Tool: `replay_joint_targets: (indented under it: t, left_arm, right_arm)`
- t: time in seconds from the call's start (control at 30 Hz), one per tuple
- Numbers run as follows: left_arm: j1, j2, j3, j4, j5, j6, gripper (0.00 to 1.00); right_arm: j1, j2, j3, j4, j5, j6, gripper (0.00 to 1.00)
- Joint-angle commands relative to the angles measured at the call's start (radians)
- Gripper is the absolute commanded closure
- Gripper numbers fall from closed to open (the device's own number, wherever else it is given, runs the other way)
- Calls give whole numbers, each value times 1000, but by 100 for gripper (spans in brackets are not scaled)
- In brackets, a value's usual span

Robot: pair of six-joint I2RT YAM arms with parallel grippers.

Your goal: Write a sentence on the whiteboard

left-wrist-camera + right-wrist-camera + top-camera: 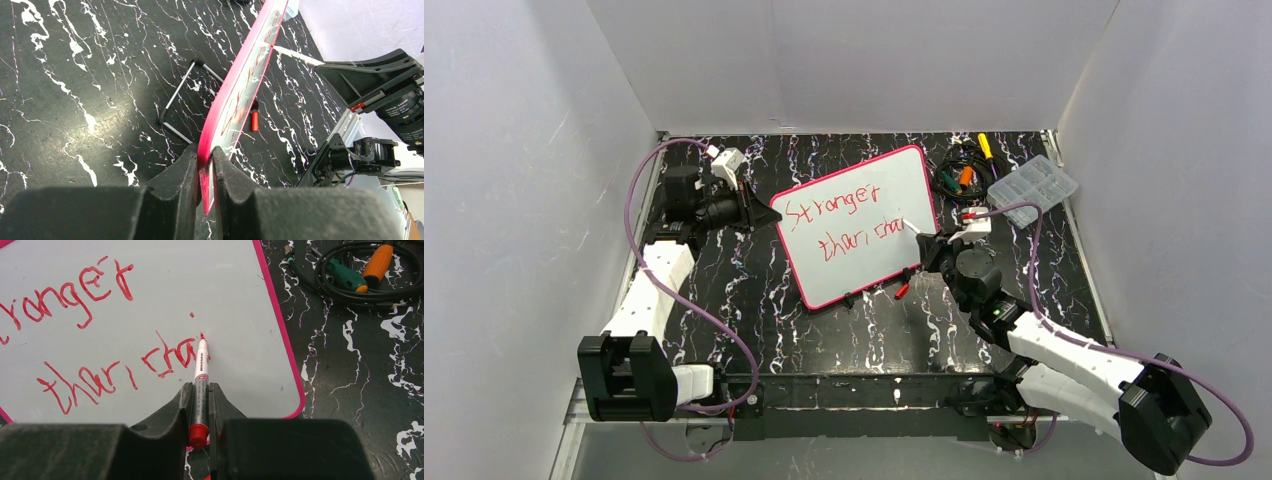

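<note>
I've left jaws pinching the board [894, 185] edge, right jaws clamping the marker [200, 374], tip on the sentence [169, 356]; screwdrivers [350, 277] and box [1032, 186] sit upper right.

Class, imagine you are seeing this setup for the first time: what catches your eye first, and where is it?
The pink-edged whiteboard in mid-table, propped at a tilt, with red writing in two slanted lines. The right gripper has its jaws shut on a marker whose tip touches the second line, while the left gripper clamps the board's left edge.
</note>
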Motion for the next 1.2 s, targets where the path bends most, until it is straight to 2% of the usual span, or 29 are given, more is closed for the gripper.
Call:
replay_joint_targets:
  t: [0.0,0.5,1.17]
  left_arm:
    - [-6,-18,-6,-11,2,14,100]
    - [-6,-17,-5,-11,3,14,100]
    - [-6,-11,-3,-10,5,14,100]
  right_arm:
    - [-2,-35,15,31,27,-18,99]
    - [-2,58,100,151,47,-115,99]
    - [-2,15,25,40,50,-56,99]
